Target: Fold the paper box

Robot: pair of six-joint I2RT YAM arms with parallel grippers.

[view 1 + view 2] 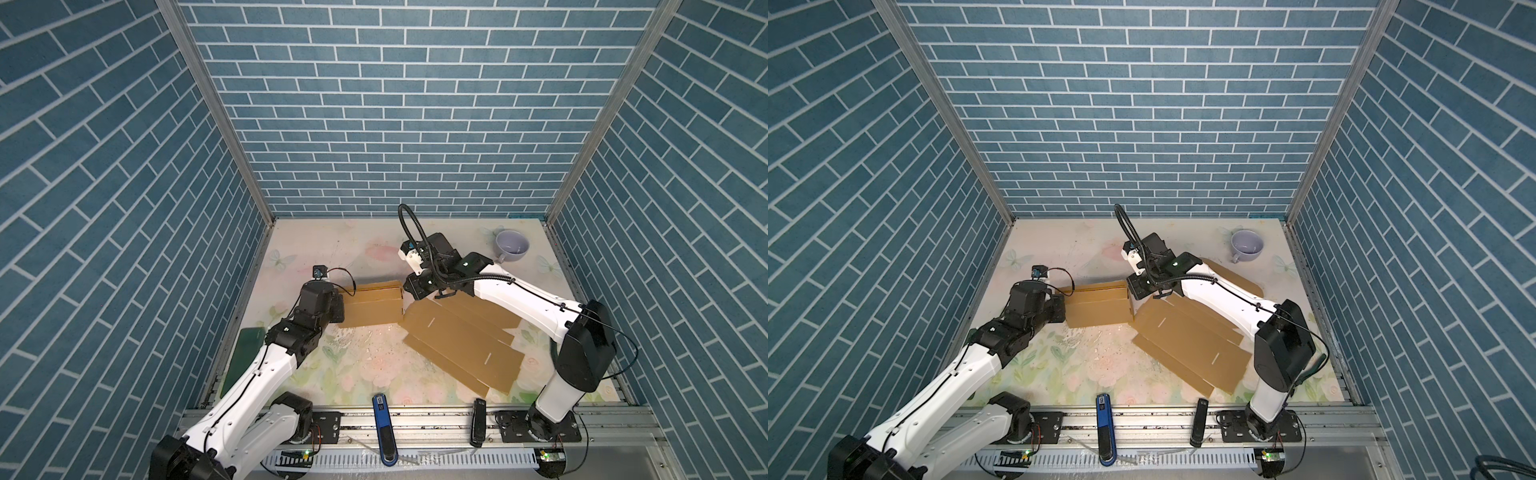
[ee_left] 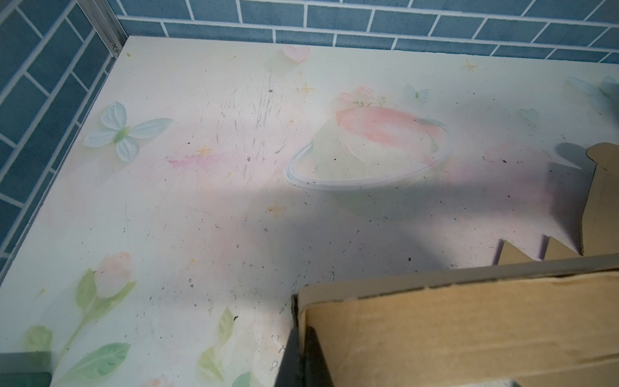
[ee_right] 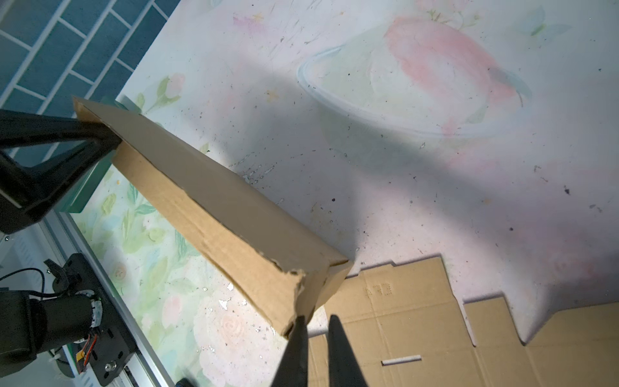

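Note:
The paper box is brown cardboard. Its flat sheet (image 1: 461, 345) (image 1: 1187, 345) lies at the right, and a folded-up long wall (image 1: 370, 307) (image 3: 207, 201) stands left of centre. My left gripper (image 1: 341, 296) (image 2: 301, 330) is shut on the left end of that wall (image 2: 469, 335), one finger on each face. At the wall's right end is my right gripper (image 1: 406, 298) (image 3: 316, 318). Its jaws stand slightly apart with nothing between them. One fingertip (image 3: 299, 321) touches the torn end corner of the wall, above the flat sheet (image 3: 418, 318).
A lilac cup (image 1: 512, 246) (image 1: 1247, 246) stands at the back right. A dark green flat object (image 1: 243, 353) leans at the left edge. On the front rail lie a blue tool (image 1: 383, 424) and a black one (image 1: 478, 422). Blue brick walls close three sides.

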